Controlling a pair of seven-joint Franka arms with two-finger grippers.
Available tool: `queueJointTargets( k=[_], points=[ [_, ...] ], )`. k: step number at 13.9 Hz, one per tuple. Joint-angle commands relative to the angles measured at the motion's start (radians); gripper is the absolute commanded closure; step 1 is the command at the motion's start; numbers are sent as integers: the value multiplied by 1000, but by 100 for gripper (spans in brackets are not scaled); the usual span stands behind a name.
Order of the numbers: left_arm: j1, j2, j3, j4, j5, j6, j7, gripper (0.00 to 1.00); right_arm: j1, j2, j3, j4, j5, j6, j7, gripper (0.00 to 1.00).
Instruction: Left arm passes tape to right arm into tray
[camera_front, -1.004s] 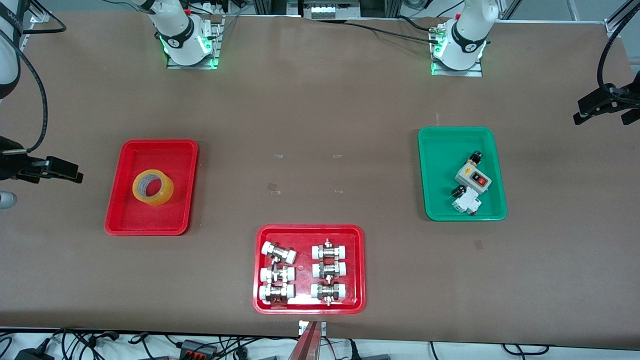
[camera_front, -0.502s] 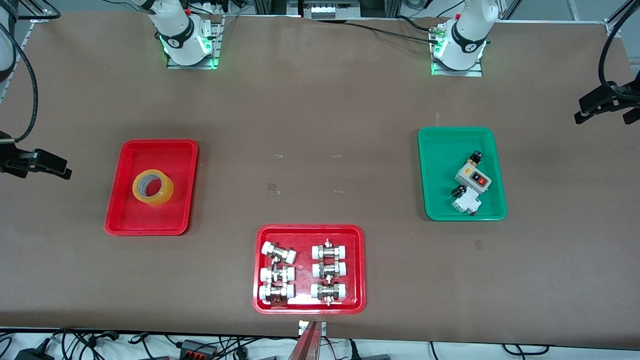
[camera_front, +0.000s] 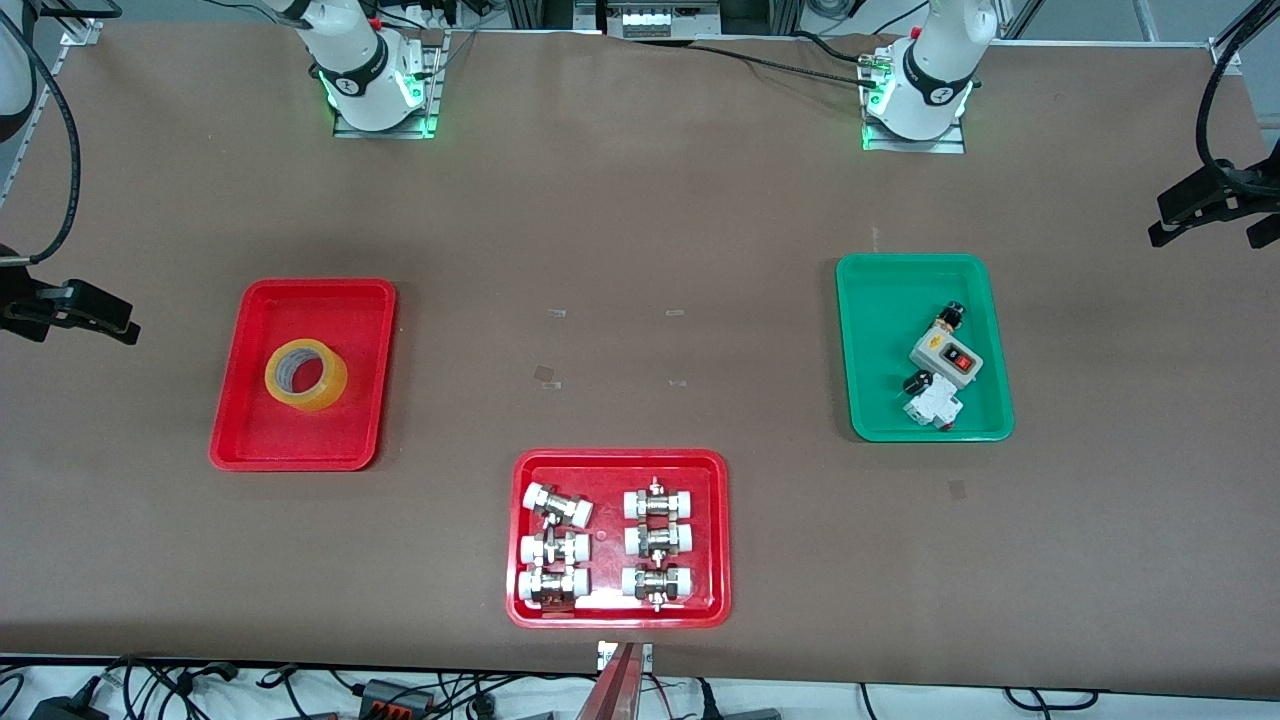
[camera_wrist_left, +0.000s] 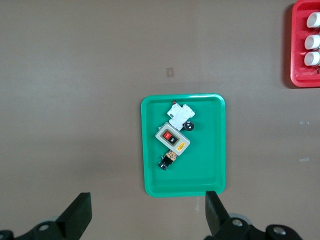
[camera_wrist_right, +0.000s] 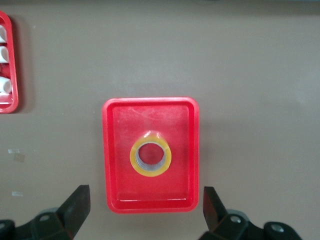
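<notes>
The tape (camera_front: 305, 374), a yellow roll with a pale core, lies flat in the plain red tray (camera_front: 250, 440) toward the right arm's end of the table; it also shows in the right wrist view (camera_wrist_right: 150, 159) inside that tray (camera_wrist_right: 112, 150). My right gripper (camera_front: 85, 320) is open and empty, raised high over the table's edge beside the tray; its fingers (camera_wrist_right: 76, 205) stand wide apart. My left gripper (camera_front: 1200, 225) is open and empty, raised high over the left arm's end of the table; its fingers (camera_wrist_left: 80, 212) stand wide apart.
A green tray (camera_front: 870, 400) with a switch box (camera_front: 945, 353) and small electrical parts lies toward the left arm's end. A red tray (camera_front: 618, 462) of white-capped metal fittings sits near the front camera's edge, in the middle.
My right gripper has drawn away from the red tray toward the table's end and risen slightly. The tape and my left gripper have stayed put.
</notes>
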Motion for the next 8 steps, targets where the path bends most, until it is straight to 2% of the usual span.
queueJointTargets(
  k=[1,6,8],
  points=[
    [-6,15,-1,42,15,-22,9,0,15,-104,-13,-159,-21,45,7,0],
    [-6,15,-1,42,16,-22,9,0,13,-220,-12,-370,-15,139,9,0],
    [-6,15,-1,42,16,-22,9,0,15,-235,-12,-382,-13,118,6,0]
  ],
)
